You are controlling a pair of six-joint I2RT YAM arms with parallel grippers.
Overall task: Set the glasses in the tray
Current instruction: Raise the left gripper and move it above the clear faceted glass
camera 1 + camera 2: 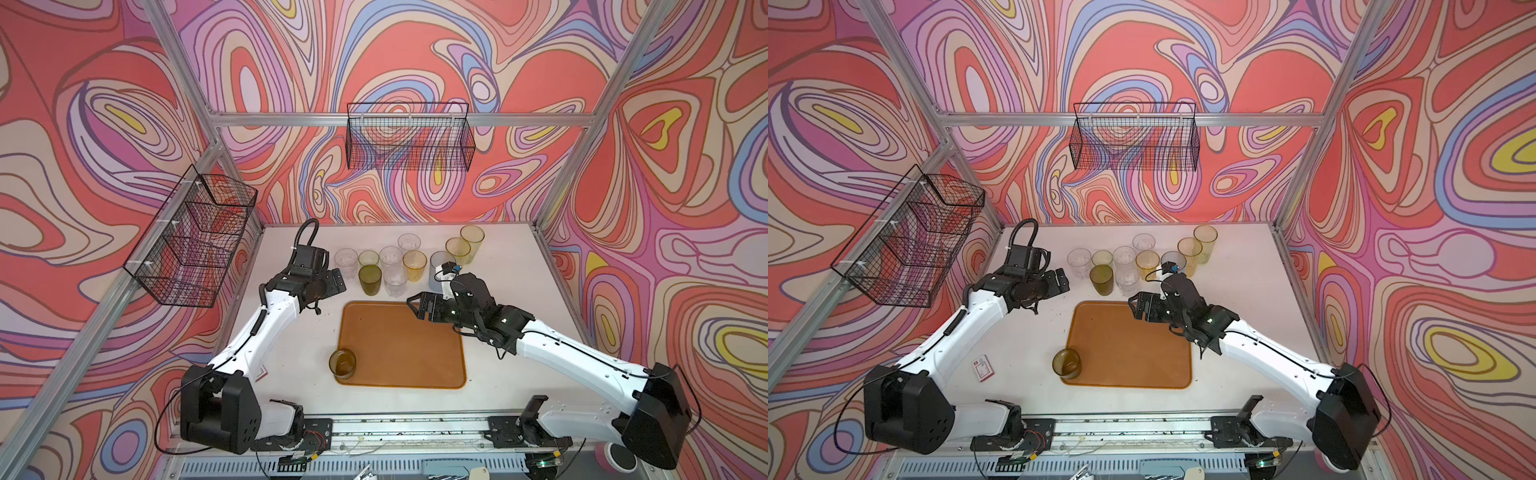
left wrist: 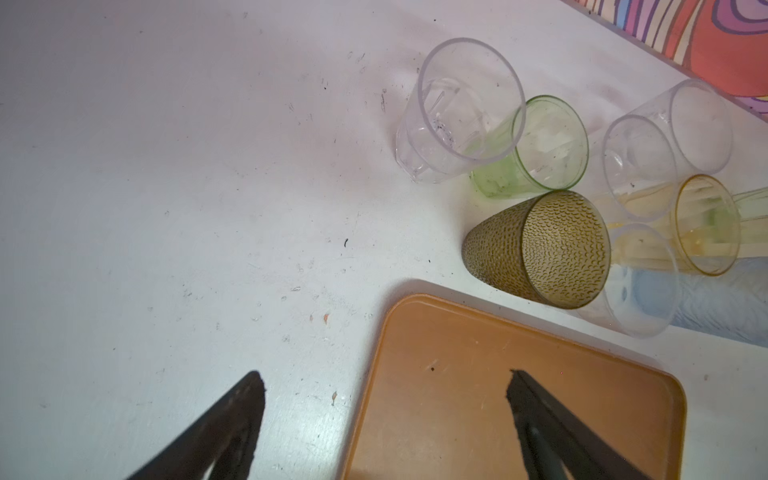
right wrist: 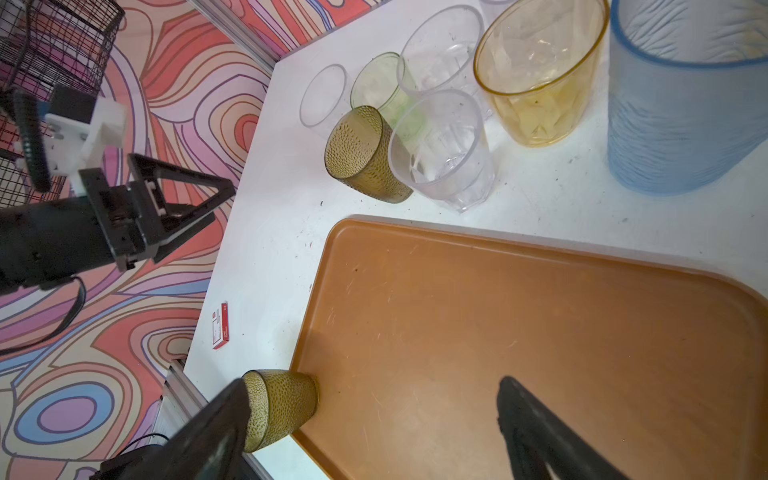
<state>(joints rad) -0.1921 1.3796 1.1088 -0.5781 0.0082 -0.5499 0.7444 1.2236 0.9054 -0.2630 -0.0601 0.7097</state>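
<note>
Both the left tool (image 2: 386, 374) and the right tool (image 3: 374, 384) are hanging wide and empty by the far edge of the tray (image 1: 399, 345), one short olive glass (image 1: 343, 363) is standing at its near left corner, and the other glasses (image 1: 390, 255) are crowding the far surface, so a jaw entering there may be tipping a neighbour.

In both top views the right arm's wrist (image 1: 467, 291) covers part of the pale blue glass (image 1: 434, 276). The print on the red-and-white card (image 1: 983, 367) is too small to read.
</note>
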